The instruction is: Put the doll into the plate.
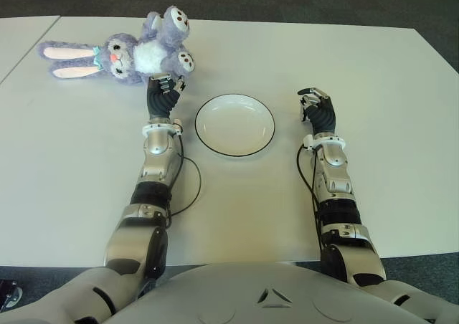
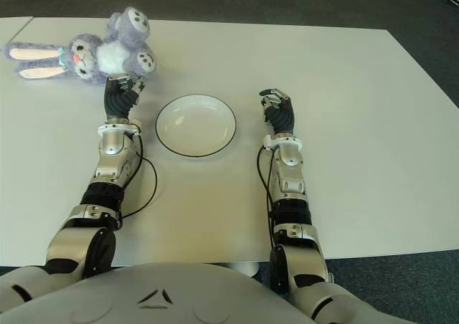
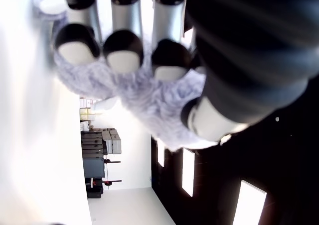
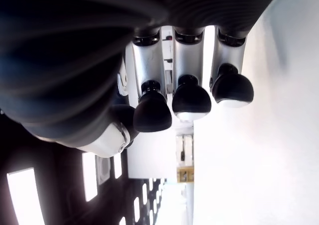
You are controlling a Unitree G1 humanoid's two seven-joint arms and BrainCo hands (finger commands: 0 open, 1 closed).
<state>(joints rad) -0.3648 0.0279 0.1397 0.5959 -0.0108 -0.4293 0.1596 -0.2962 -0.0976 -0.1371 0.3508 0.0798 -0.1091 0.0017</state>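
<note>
A purple plush rabbit doll [image 1: 136, 55] lies on its back at the far left of the white table, ears pointing left. My left hand [image 1: 166, 87] reaches up to its lower edge, just under one foot. In the left wrist view purple fur [image 3: 149, 95] shows between the half-curled fingers [image 3: 119, 48] and the thumb, which have not closed on it. The empty white plate [image 1: 234, 123] with a dark rim sits to the right of that hand. My right hand [image 1: 315, 103] shows to the right of the plate, its fingers [image 4: 189, 98] relaxed and holding nothing.
The white table [image 1: 373, 180] stretches wide around the plate; a seam to a second tabletop runs at the far left. Dark floor lies beyond the far edge. A black cable loops beside my left forearm [image 1: 188, 188].
</note>
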